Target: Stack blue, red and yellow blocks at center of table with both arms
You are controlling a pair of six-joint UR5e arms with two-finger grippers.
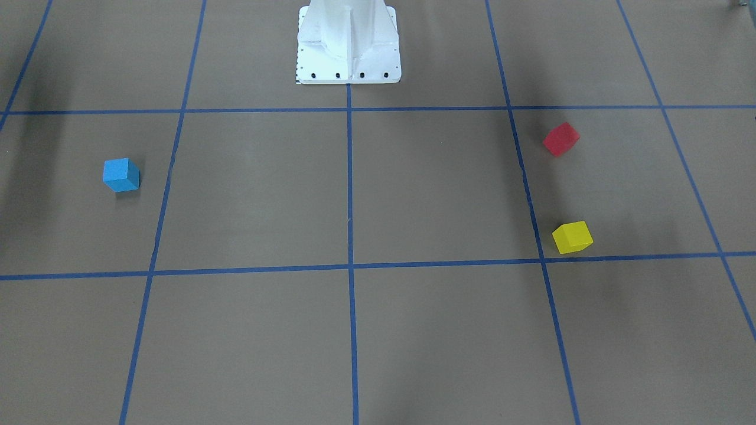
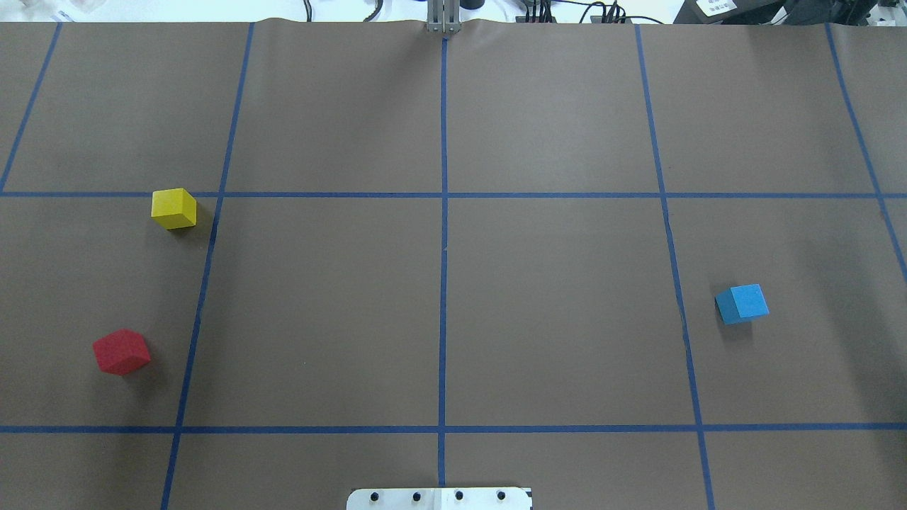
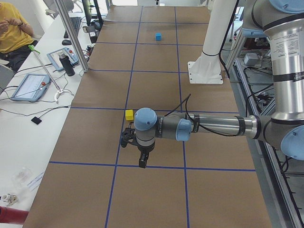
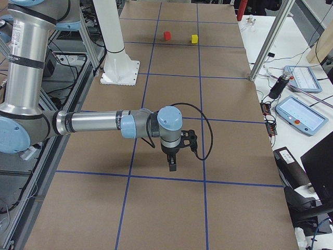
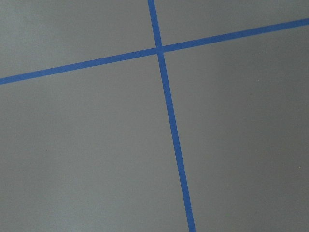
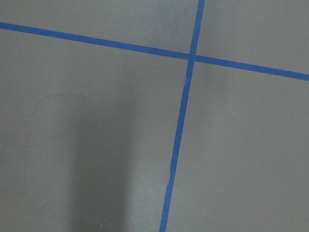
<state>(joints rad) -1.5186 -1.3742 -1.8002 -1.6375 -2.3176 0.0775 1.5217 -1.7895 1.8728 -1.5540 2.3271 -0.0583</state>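
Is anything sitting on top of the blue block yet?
No. The blue block has a bare top face in the overhead view and stands alone on the table; the red block and yellow block lie far across. Its underside is hidden.

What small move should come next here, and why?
Probably swing the right gripper over the sky-blue matte cube: it sits alone on the robot's right, nothing is stacked yet, and the matte red cube and yellow cube lie on its left.
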